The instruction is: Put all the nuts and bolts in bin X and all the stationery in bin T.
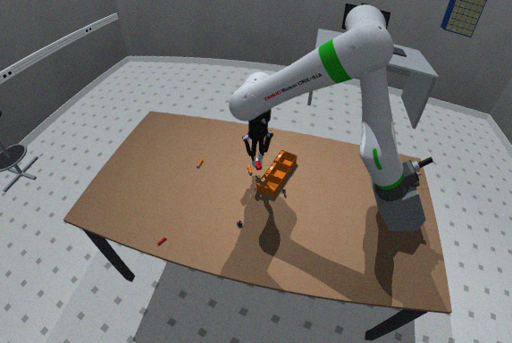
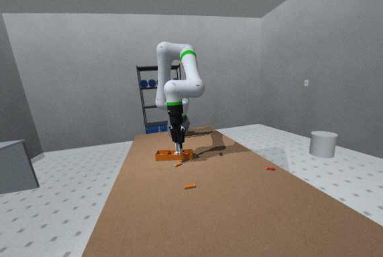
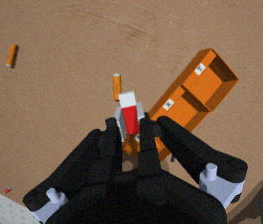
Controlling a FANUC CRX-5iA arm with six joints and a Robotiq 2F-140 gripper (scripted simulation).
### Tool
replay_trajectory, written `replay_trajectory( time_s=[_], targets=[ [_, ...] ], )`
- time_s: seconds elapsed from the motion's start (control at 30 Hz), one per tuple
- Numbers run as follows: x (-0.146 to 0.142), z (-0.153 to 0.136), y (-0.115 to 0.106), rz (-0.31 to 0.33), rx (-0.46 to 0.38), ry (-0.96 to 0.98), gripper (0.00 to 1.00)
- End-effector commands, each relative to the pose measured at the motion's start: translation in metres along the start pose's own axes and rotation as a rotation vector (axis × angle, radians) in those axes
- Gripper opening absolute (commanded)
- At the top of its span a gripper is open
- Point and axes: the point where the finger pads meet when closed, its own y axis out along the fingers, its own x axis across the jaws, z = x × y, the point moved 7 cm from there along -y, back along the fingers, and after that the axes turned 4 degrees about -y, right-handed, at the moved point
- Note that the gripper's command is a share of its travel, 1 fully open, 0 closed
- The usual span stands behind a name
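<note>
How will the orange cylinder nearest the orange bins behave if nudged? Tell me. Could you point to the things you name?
The orange cylinder [image 1: 249, 170] [image 2: 178, 164] [image 3: 117, 87] would probably roll sideways, since it lies on its long, rounded side. Its straight, unbent shape suggests it would stay stiff when lifted. Its slimness hints at little weight.

White-and-black arm with green bands
The arm has smooth, rounded white casings, small dark marks on its joint covers, and "FANUC" in red beside black lettering on one link. Green bands ring it, and a green stripe marks a lower casing. Its base is a grey block. The claw is black, with pale grey fingertips and light grey linkage parts carrying round pins.
</note>
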Motion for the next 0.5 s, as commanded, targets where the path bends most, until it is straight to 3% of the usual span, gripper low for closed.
replay_trajectory(
  time_s=[0.0,0.4,0.47],
  targets=[
    [0.022,0.001,0.0,0.002,-0.002,-0.001,0.2],
    [0.08,0.001,0.0,0.002,-0.002,-0.001,0.2],
    [0.092,0.001,0.0,0.002,-0.002,0.099,0.2]
  ],
)
